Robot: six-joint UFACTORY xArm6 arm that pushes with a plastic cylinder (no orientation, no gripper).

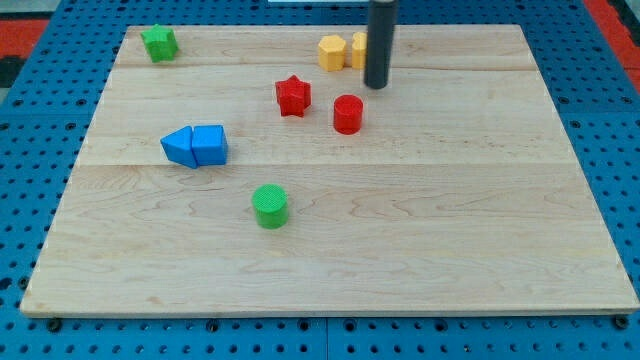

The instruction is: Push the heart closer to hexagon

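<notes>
A pale wooden bench [420, 250] made of long glued planks fills most of the view. It rests on a blue perforated metal surface [40, 110], dotted with regular round holes. A red strip [25, 25] shows at the view's top-left corner. Lighting is even.

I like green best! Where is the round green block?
The green cylinder sits low in the view, left of centre, below the blue blocks and far from my tip.

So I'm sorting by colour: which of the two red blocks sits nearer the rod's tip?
The red cylinder, just below and left of my tip. The red star lies farther toward the view's left.
</notes>
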